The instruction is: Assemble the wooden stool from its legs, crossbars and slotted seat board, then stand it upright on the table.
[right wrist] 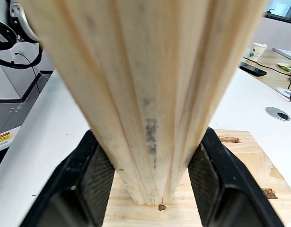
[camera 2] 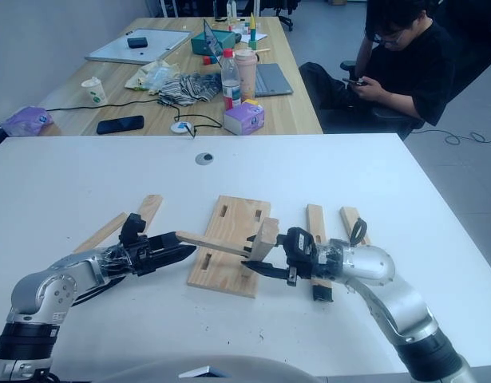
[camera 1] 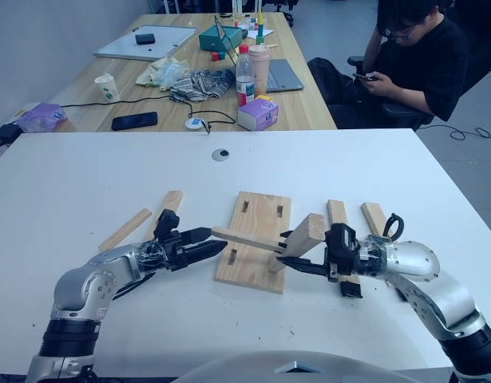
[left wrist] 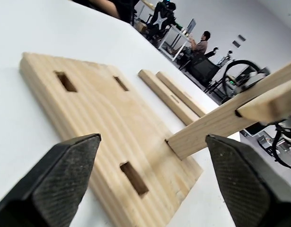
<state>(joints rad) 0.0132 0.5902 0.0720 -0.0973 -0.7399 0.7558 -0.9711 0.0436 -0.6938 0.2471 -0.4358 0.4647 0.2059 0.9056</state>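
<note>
While the right tool (camera 1: 297,262) pinches the leg (camera 1: 310,231) tilted over the seat board (camera 1: 259,209), the left tool (camera 1: 215,241), spread, should close on the free end of the crossbar (camera 1: 247,239) to steady it. Spare legs (camera 1: 338,214) lie beyond on the bench (camera 1: 85,175).

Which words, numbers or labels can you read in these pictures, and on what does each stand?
None can be read.
Bottle label: too small.
Purple box: print too small.
Paper cup: green mark, too small.
Yellow sticker: blurred.
Seat board: no print.
</note>
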